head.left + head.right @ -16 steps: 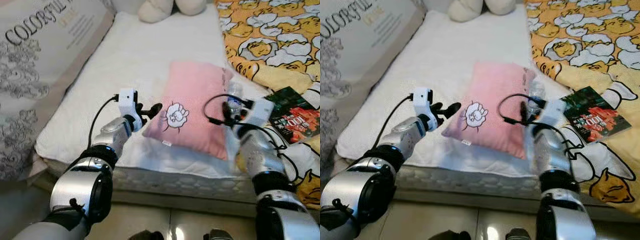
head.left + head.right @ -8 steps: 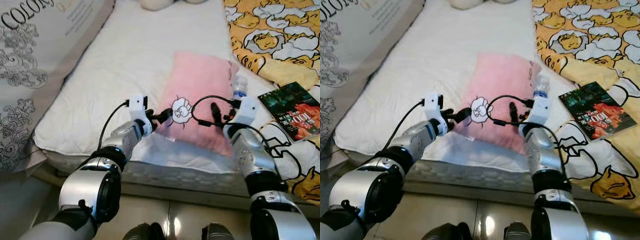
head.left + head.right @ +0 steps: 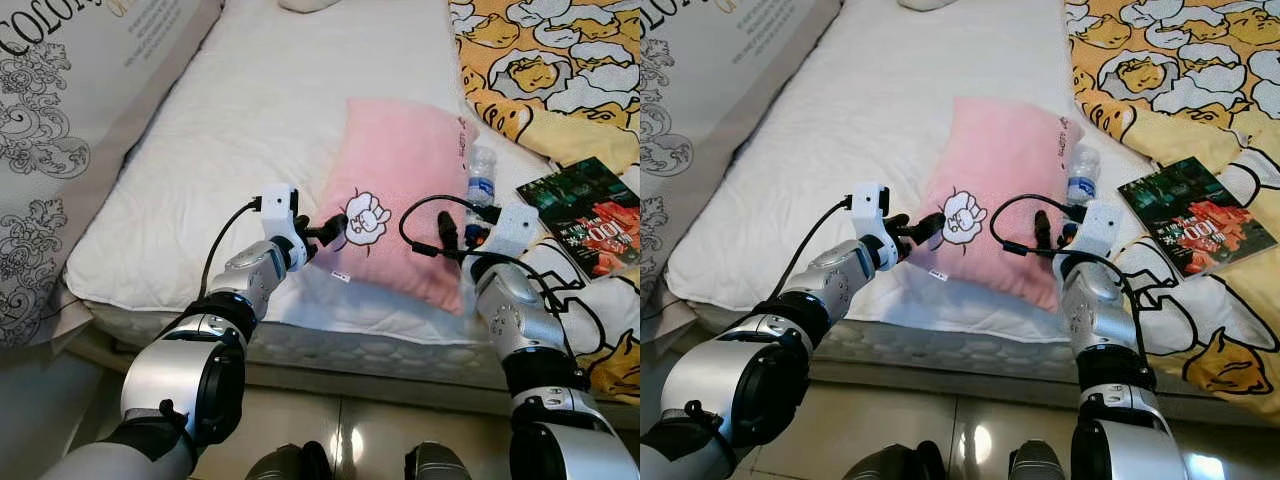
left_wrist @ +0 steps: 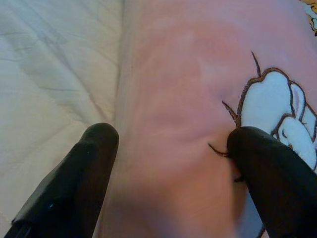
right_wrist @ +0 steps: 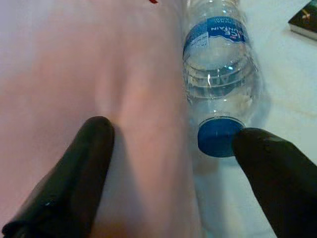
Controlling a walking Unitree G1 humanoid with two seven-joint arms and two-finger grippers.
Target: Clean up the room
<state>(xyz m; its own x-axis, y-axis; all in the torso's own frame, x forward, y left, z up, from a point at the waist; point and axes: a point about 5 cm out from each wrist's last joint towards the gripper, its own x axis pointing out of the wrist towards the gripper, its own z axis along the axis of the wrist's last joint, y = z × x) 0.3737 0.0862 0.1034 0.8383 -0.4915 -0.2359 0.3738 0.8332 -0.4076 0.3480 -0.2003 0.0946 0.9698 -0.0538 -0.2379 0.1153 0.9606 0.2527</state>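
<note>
Both grippers bracket the pink pillow (image 3: 405,190) on the white mattress (image 3: 250,110) | left gripper (image 3: 335,228) fingers apart astride its edge | right gripper (image 5: 173,163) fingers apart, water bottle (image 5: 220,64) between them | next, I judge: close and lift

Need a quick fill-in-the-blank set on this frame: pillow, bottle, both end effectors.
1. The pillow on the mattress is ____ in colour.
2. The bottle lies beside the pillow, and its cap is ____.
3. The left end effector is open, its fingers straddling the pillow's ____.
4. The book lies on the ____ blanket, on the robot's right; the right end effector is open over pillow and bottle.

Missing words: pink; blue; edge; yellow
</note>
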